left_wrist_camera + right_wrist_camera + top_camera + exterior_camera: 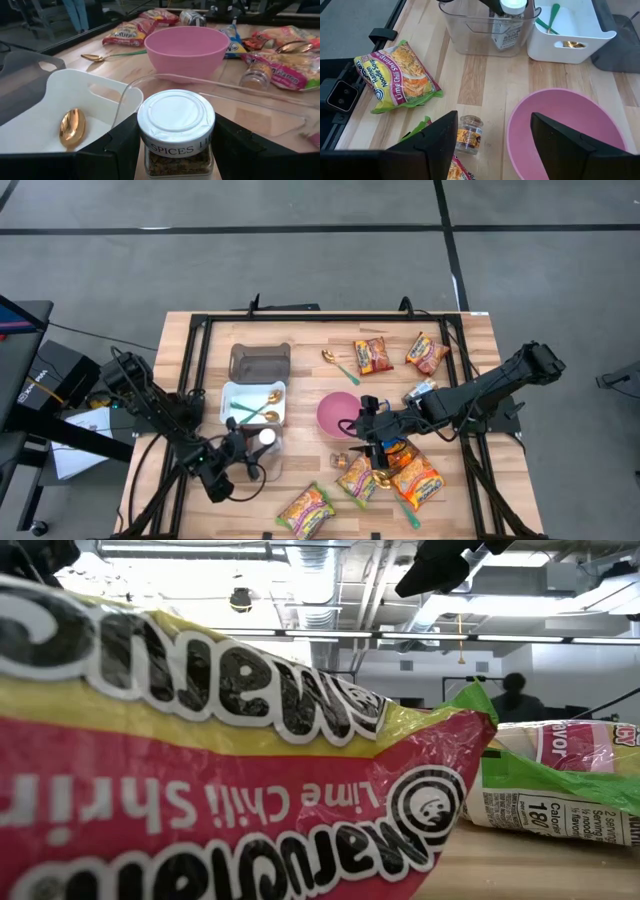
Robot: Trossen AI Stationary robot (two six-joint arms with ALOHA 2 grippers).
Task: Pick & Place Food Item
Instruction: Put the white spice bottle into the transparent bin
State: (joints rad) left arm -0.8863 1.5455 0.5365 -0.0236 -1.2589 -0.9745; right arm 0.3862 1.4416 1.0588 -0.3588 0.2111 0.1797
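Between the left end effector's fingers: spice jar (176,131), white lid up, label reading "SPICES", upright.
Spice jar position: inside the clear plastic bin (470,31), which sits just beside the white tray (236,396) near the desk's front-left area.
Left end effector (243,452): clenched on the spice jar, one dark finger (125,145) on each side of the jar's body, over the clear bin.
White tray contents: a gold spoon (72,127) and a green-handled utensil (553,16).
Grey tray (260,361): behind the white tray, touching or nearly touching it.
Pink bowl (336,413): upright, to the right of the white tray, nothing visible inside.
Right end effector (366,427): released, fingers spread and holding nothing, hovering at the pink bowl's right edge.
Small spice bottle (468,134): lying on its side on the desk (300,330), beside the pink bowl.
Lime chili shrimp ramen packet (395,75): flat on the desk near the front edge; in the low view it fills most of the frame.
Other ramen packets: two at the back right (373,356), more clustered under and in front of the right arm (416,482).
Spoon on the desk (338,363): gold bowl, green handle, behind the pink bowl.
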